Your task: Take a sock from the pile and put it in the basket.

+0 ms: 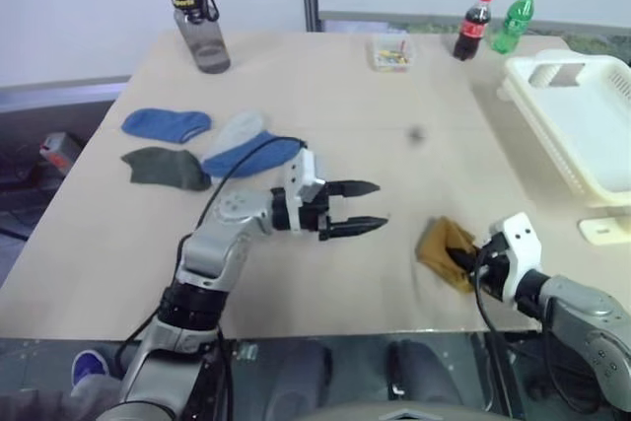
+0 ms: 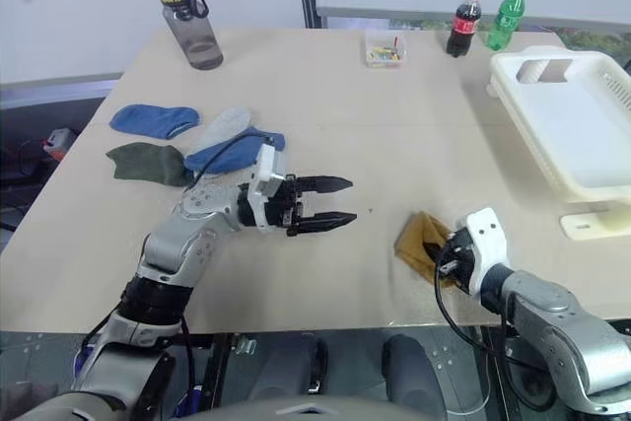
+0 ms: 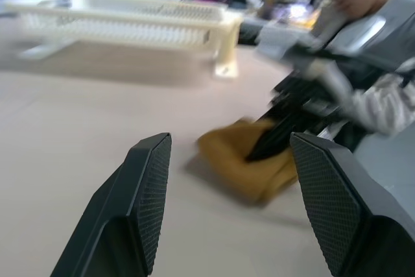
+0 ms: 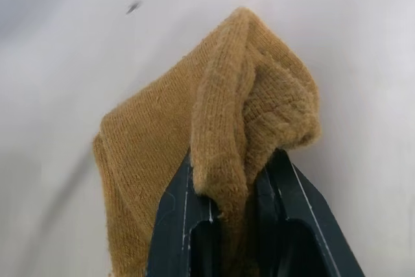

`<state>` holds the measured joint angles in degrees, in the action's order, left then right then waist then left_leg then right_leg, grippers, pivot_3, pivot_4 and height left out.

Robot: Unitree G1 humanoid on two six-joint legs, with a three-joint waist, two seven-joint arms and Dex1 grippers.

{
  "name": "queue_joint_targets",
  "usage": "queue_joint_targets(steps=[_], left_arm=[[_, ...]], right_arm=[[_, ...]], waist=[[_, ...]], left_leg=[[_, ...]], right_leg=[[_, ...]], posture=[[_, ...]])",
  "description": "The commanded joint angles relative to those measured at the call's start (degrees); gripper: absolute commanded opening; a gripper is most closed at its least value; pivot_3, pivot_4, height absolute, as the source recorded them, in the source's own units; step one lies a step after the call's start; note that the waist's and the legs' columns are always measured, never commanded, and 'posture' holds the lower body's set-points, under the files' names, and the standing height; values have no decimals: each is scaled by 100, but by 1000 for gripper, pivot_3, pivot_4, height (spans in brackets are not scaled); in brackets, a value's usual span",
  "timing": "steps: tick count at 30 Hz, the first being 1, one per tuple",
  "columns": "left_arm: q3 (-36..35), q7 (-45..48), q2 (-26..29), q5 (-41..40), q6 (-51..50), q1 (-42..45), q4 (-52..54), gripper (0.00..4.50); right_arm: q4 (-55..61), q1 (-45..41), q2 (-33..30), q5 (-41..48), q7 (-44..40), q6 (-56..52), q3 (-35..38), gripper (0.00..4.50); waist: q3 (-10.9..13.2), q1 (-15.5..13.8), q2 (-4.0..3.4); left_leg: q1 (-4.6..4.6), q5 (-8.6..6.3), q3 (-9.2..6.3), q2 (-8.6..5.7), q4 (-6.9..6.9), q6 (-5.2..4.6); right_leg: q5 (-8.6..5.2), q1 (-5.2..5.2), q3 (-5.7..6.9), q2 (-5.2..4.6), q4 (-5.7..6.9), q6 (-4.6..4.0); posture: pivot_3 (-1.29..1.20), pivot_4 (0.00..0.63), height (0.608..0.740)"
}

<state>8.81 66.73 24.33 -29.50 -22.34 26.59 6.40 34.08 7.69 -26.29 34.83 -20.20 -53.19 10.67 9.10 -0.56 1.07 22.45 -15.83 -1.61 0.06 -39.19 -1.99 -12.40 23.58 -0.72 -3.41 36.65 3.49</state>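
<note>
Fingers of the right hand (image 4: 224, 189) pinch a fold of the mustard sock (image 4: 214, 128) on the tabletop (image 1: 375, 125). Left hand (image 1: 357, 206) hovers open, empty. Basket (image 1: 582, 125) sits far right; pile (image 1: 197, 145) left.

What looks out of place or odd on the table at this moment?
The mustard sock lies crumpled near the table's front edge, apart from the other socks at the left. The right end effector pinches a fold of it. Nothing looks spilled or damaged.
</note>
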Motion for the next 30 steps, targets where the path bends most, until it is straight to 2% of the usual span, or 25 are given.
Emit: queue_joint_targets(steps=[1, 5, 9, 11, 13, 16, 20, 22, 24, 25, 26, 27, 30], left_arm=[[-82, -32, -116, -257, -137, 297, 240, 3134], [-240, -361, -344, -433, -323, 542, 131, 3134], [-303, -529, -481, -446, -417, 678, -77, 3134], [-312, -541, -500, -476, -484, 726, -108, 3134], [-354, -627, -540, -501, -542, 791, -117, 3134], [-446, -825, -614, -554, -635, 881, -91, 3134], [-518, -1041, -723, -571, -579, 893, 52, 3134], [-492, -1116, -786, -534, -527, 913, 96, 3134], [-441, -1155, -849, -487, -494, 920, 97, 3134], [-420, -1182, -888, -461, -466, 920, 81, 3134], [-390, -1204, -925, -412, -413, 917, 47, 3134], [-364, -1219, -949, -367, -369, 911, 15, 3134], [-376, -1469, -1063, -160, -208, 921, -172, 3134]], right_arm=[[-187, -686, 409, 589, 523, 260, 1155, 99], [-652, -1768, 223, 1050, 953, 149, 2050, 99], [-2642, -3607, -565, 729, 1524, 338, 2634, 99], [-3765, -4341, -952, 350, 1690, 593, 2578, 99], [-5078, -4986, -1345, -46, 1501, 1006, 2356, 99], [-7655, -6062, -1814, -627, 1051, 2006, 2067, 99], [-9777, -6765, -2096, -1081, 762, 2972, 1919, 99], [-10287, -6855, -2153, -1216, 738, 3172, 1887, 1105], [-10549, -6873, -2190, -1349, 684, 3290, 1827, 1811], [-10622, -6879, -2210, -1406, 655, 3336, 1800, 2451], [-10658, -6888, -2240, -1430, 629, 3350, 1802, 2751], [-10673, -6898, -2270, -1456, 623, 3363, 1804, 3324], [-10390, -6829, -2424, -1671, 549, 3458, 1608, 4410]], waist=[[14, 20, -21], [30, 23, -41], [42, 86, -59], [43, 92, -61], [46, 117, -64], [47, 140, -63], [48, 151, -62], [48, 151, -62], [48, 149, -63], [48, 148, -63], [48, 139, -62], [48, 130, -62], [48, 134, -63]], left_leg=[[0, 0, 4, 0, -2, 0], [1, 0, 12, -5, -6, -1], [6, 0, 16, -13, -3, 0], [14, 1, 21, -22, 3, -1], [18, 1, 30, -21, 10, 0], [21, 1, 51, -23, 21, -1], [19, -1, 74, -21, 45, -3], [21, -1, 81, -20, 55, -3], [23, 2, 90, -20, 70, 1], [24, 10, 94, -20, 75, 15], [26, 10, 96, -20, 77, 16], [28, 10, 97, -23, 77, 15], [31, 9, 101, -32, 78, 14]], right_leg=[[-1, 1, -4, 1, 2, -2], [3, 6, -15, 2, 8, 4], [5, 13, -18, 13, 8, 1], [5, 22, -18, 10, 8, 0], [4, 24, -9, 11, 4, -1], [4, 28, -22, 9, -7, 0], [6, 33, -38, 8, -31, 1], [6, 37, -44, 7, -40, 2], [7, 39, -48, 3, -54, 4], [9, 39, -50, 2, -64, 7], [11, 39, -52, 1, -71, 10], [12, 39, -52, -3, -76, 12], [14, 39, -54, -13, -81, 16]], posture=[[0, 150, 740], [0, 150, 740], [0, 150, 740], [0, 150, 740], [0, 150, 740], [0, 150, 740], [0, 150, 740], [0, 150, 740], [0, 150, 740], [0, 150, 740], [0, 150, 740], [0, 150, 740], [0, 150, 740]])
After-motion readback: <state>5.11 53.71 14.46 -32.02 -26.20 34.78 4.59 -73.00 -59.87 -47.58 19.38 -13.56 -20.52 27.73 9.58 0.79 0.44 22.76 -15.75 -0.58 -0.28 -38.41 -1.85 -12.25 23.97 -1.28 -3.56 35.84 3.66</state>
